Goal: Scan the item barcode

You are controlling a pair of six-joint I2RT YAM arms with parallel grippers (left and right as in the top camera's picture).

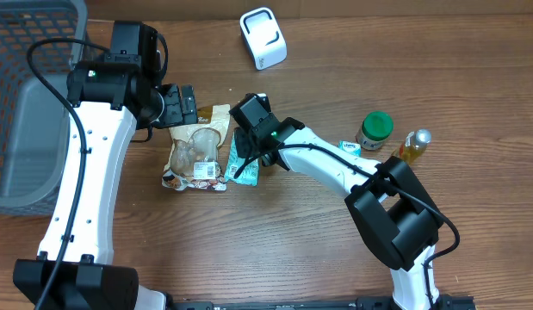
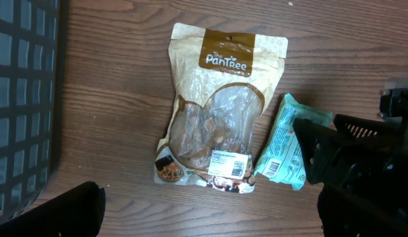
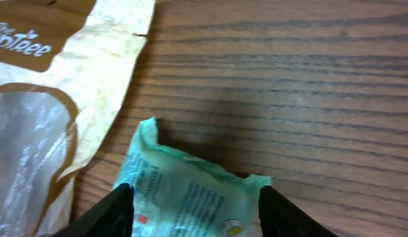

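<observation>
Brown wooden table (image 1: 352, 52); green packet (image 2: 286, 148) lies lengthwise near-to-far. Right gripper (image 3: 196, 214) straddles it, grip unclear; left gripper (image 1: 189, 105) wide.

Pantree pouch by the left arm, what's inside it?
The pouch has a clear window showing brownish, lumpy snack pieces. Printed paper hides the rest, so its fill cannot be told.

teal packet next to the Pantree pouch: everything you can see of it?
The teal packet is a small crinkled plastic sachet, mint green with fine print and a paler label patch at one end. It lies flat on the wood table, tilted, close against a lower corner of the brown pouch. The right tool straddles it, one finger at each long side; whether they press it cannot be told.
</observation>
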